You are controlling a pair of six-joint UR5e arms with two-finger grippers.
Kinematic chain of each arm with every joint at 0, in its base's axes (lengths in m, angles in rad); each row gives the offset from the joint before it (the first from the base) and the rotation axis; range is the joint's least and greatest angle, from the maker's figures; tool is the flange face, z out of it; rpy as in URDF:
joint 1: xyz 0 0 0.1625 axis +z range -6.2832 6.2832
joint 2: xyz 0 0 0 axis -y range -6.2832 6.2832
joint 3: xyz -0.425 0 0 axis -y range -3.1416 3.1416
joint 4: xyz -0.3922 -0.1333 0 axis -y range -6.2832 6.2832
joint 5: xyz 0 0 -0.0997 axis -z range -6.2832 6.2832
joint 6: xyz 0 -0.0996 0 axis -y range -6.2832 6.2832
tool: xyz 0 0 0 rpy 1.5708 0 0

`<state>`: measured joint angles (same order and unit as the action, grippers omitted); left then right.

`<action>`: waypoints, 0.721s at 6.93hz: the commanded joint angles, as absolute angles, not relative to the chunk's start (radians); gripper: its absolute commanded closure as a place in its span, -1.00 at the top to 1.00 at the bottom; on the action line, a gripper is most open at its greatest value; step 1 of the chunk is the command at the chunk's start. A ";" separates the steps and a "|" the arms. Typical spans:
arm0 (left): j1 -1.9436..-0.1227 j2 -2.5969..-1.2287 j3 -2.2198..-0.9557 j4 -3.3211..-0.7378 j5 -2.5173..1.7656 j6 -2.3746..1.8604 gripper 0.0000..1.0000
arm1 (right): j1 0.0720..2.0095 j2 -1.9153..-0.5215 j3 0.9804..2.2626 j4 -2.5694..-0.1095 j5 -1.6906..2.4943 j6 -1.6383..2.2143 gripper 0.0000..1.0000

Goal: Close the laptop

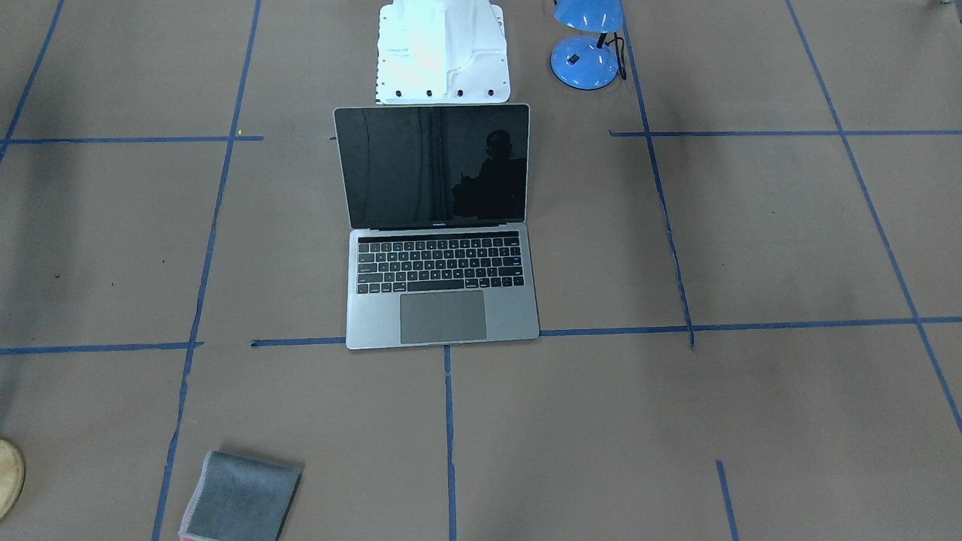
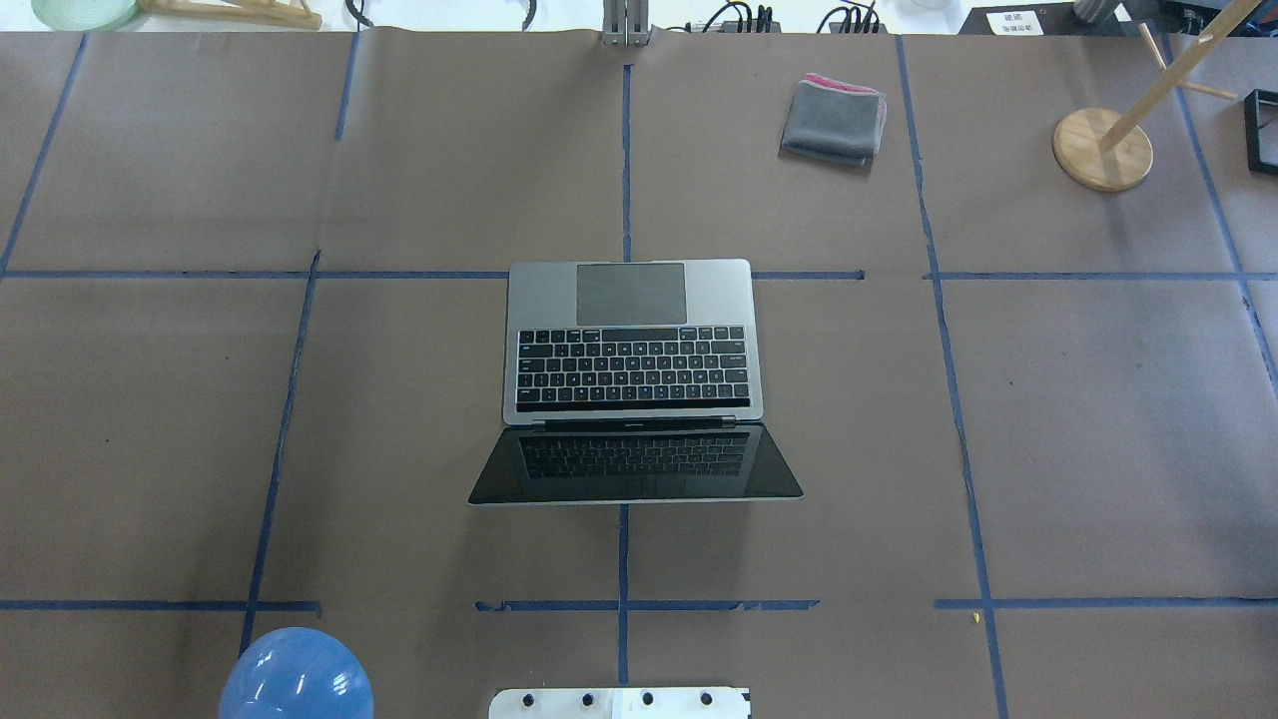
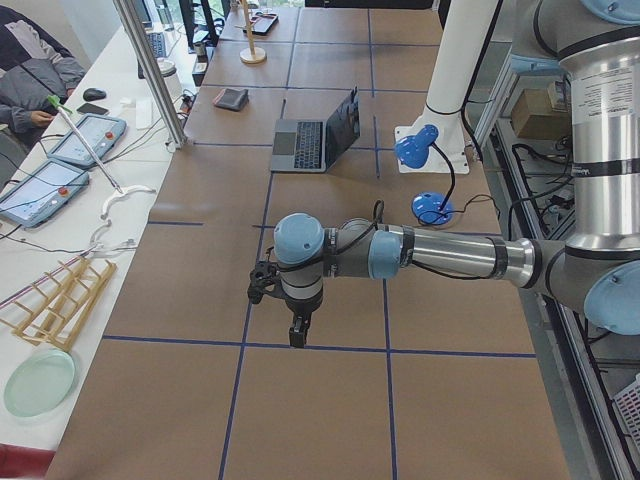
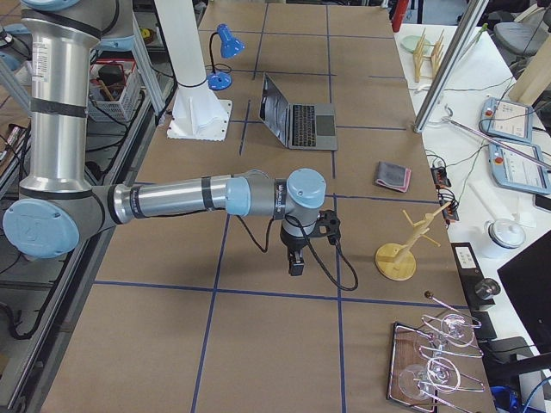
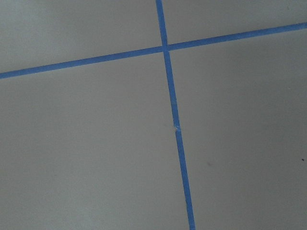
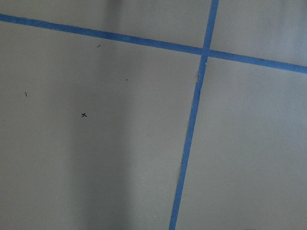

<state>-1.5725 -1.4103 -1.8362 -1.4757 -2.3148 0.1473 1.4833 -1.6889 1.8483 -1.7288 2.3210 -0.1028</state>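
Observation:
The laptop (image 1: 442, 285) lies open in the middle of the table, its black screen upright and tilted back toward the robot base. It also shows in the overhead view (image 2: 631, 345) and in both side views (image 3: 310, 140) (image 4: 301, 120). My left gripper (image 3: 298, 335) hangs over bare table far from the laptop, toward the table's left end. My right gripper (image 4: 295, 265) hangs over bare table toward the right end. Both show only in the side views, so I cannot tell whether they are open or shut. The wrist views show only brown table and blue tape.
A blue desk lamp (image 1: 585, 60) stands beside the white robot base (image 1: 442, 52). A folded grey cloth (image 2: 834, 120) lies at the far side of the table. A wooden stand (image 2: 1101, 150) is at the far right. Blue tape lines cross the brown table.

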 commanded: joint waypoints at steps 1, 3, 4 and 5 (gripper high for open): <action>-1.550 -1.410 -1.841 -1.489 -2.313 0.143 1.00 | 1.483 -1.686 1.851 -1.729 2.322 -0.101 1.00; -1.522 -1.448 -1.847 -1.493 -2.316 0.140 1.00 | 1.480 -1.672 1.885 -1.723 2.324 -0.100 1.00; -1.519 -1.518 -1.839 -1.546 -2.313 0.140 1.00 | 1.479 -1.666 1.887 -1.668 2.344 -0.077 1.00; -1.517 -1.590 -1.803 -1.618 -2.313 0.135 1.00 | 1.464 -1.667 1.882 -1.587 2.421 -0.005 1.00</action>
<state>-1.5217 -1.5115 -1.8320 -1.5478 -2.3135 0.1388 1.4757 -1.6693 1.8828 -1.6650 2.3568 -0.0662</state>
